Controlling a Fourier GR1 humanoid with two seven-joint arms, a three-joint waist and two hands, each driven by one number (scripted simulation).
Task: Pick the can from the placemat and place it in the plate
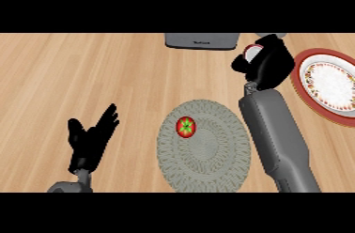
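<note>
Beside the plate point(302, 81), right hand point(269, 63) curls round the can point(252, 51)

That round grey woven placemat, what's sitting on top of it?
On the round grey woven placemat lies one small round red object with a green star-like centre, near its upper left. The right grey forearm is just right of the mat, leaving the mat's right edge in view.

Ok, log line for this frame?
right hand: curled round can, beside plate | left hand: open, resting lower left | placemat: red-green round item on it
</note>
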